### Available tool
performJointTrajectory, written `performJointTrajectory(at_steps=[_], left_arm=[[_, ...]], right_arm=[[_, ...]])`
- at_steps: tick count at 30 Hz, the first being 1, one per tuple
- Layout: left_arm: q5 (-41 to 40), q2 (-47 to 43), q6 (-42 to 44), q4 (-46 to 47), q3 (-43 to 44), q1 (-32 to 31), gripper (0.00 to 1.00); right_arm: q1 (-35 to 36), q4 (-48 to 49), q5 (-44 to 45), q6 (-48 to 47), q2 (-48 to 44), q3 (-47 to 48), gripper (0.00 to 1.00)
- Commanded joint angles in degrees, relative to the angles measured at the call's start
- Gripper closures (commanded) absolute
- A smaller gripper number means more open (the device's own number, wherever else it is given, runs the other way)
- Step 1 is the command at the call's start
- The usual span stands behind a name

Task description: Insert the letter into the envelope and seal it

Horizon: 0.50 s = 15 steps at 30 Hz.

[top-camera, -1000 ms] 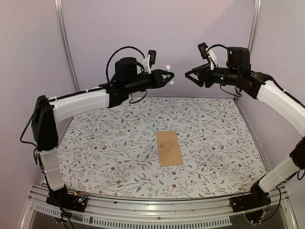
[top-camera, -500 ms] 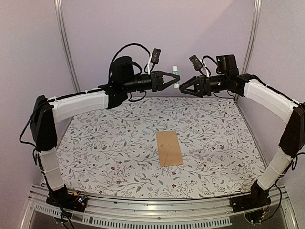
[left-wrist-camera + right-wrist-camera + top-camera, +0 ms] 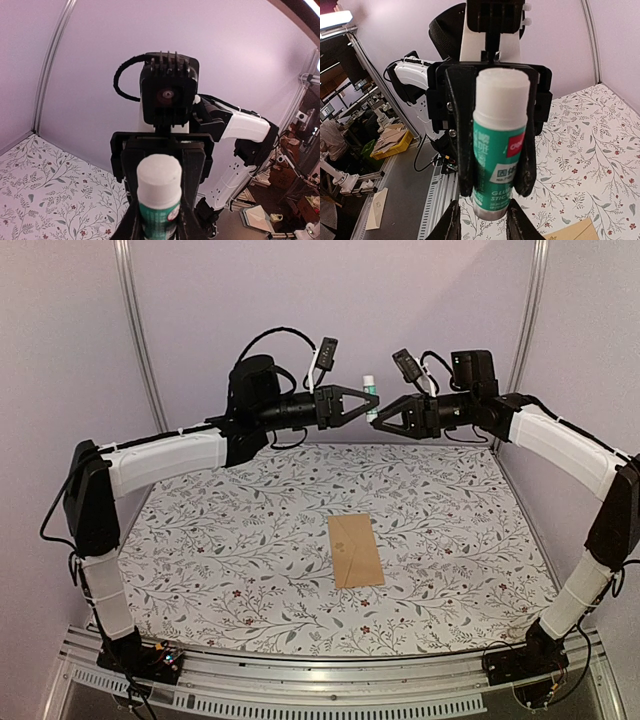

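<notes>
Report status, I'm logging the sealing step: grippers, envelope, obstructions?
Left gripper shut on glue stick, held high. Right gripper astride the stick's end, grip unclear. Envelope flat on table, letter not in view. Nothing on it.

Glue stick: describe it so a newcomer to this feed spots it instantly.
Look high above the floral-patterned table, where the left gripper and right gripper meet tip to tip. Standing upright in the left one's black grip is a white-capped green plastic glue stick, the only green-and-white item among black parts.

A green-and-white glue stick sits high above the floral tablecloth (leafy print).
</notes>
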Motion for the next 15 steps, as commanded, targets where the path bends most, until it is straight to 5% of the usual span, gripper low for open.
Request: performJointTrajectory(at_steps=[1, 10, 15], left_arm=[[-0.71, -0.51, 0.06, 0.49, 1.21, 0.11, 1.00], [-6.45, 0.44, 1.72, -4.01, 2.16, -0.21, 1.00], [-15.76, 2.48, 4.01, -10.91, 7.04, -1.52, 1.00]], right_arm=[[0.85, 3.19, -1.33, 2.82, -0.02, 0.74, 0.74], [1.32, 3.80, 6.50, 5.40, -0.01, 3.73, 0.98], [4.43, -1.20, 23.24, 1.78, -0.69, 8.85, 1.00]])
